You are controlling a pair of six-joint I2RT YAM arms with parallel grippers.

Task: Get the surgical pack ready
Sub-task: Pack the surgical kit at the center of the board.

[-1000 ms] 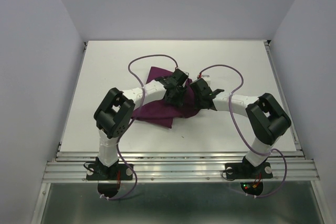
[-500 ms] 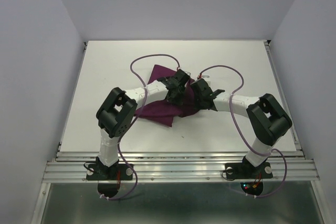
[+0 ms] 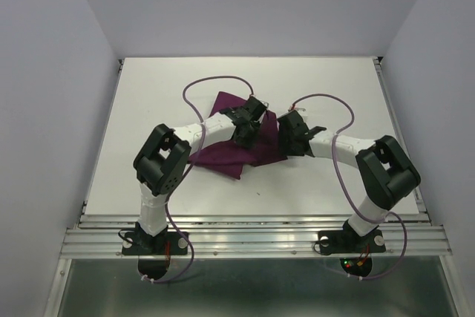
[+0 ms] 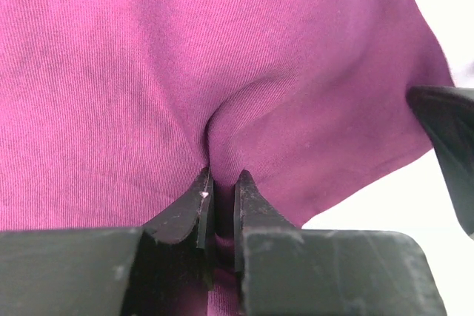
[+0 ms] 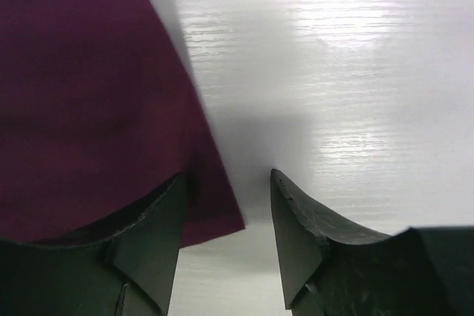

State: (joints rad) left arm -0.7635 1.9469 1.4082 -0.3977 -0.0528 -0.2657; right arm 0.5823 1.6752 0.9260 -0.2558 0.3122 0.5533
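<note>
Purple cloth [image 3: 223,155] lies crumpled at the centre of the desk [image 3: 148,109], not yet spread.
Left pincer [image 4: 219,197] is clamped on a pinched fold, probably to drag it flat; right pincer [image 5: 226,205] stands apart over a corner, holding nothing.

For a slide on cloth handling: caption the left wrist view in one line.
Left fingers pinch a raised fold of the purple cloth.

The left arm [image 3: 197,131] and right arm [image 3: 338,146] are wearing white shells between bulky black joints. A thin purple cable [image 3: 194,87] is looping off each. Black bases [image 3: 152,243] are showing silver bolts, and small red and green lights [image 3: 349,263] are glowing by the right one. The left gripper [image 4: 224,175] and right gripper [image 5: 229,174] are showing matte black, wedge-shaped, scuffed fingers.
</note>
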